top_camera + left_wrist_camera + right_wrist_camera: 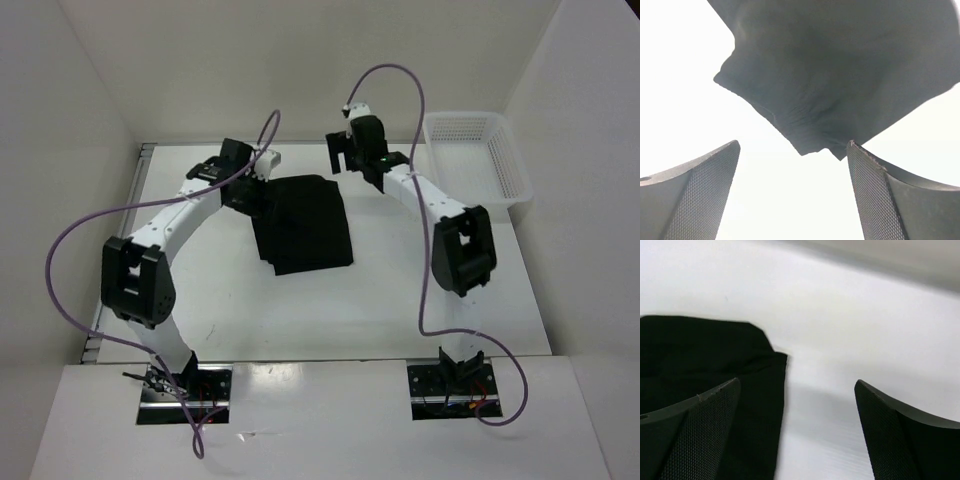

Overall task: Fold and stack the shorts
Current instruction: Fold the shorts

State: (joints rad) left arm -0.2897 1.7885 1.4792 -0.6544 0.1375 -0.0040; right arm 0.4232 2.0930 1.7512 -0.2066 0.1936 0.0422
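The white surface [400, 300] carries everything. The shorts [305, 225] lie on it near the middle, toward the far side, between the two arms. They form a compact dark block with layered edges showing at the near left corner, which suggests a fold is already made. Lying flat and roughly square like this, they look ready for another fold or for stacking. The white mesh basket [478, 150] stands well apart at the far right corner, and is probably where the stack belongs. The left end effector [792, 145] hovers at the far left corner of the shorts, jaws spread with nothing between them. A gathered corner of cloth lies just ahead of its tips, a likely spot for a fresh pinch. The right end effector [797, 382] is likewise spread wide and holds nothing, above bare surface just beside the far right edge of the cloth.
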